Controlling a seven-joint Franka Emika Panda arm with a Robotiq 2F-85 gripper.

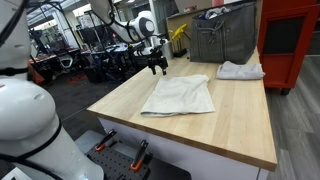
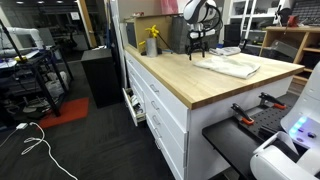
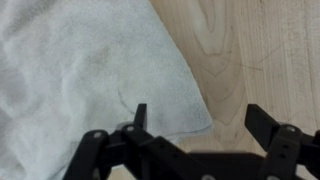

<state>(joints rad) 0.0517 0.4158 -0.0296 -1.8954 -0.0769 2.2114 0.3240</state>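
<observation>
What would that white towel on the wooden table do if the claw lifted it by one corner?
Probably droop: the towel lies flat with soft folds, so it looks floppy. Its edge seems thin, so it is likely light. Pushed, it would likely bunch up rather than slide.

towel [image 3: 80, 70]: white | table [image 1: 240, 110]: light wood grain | claw [image 3: 195, 120]: black
</observation>
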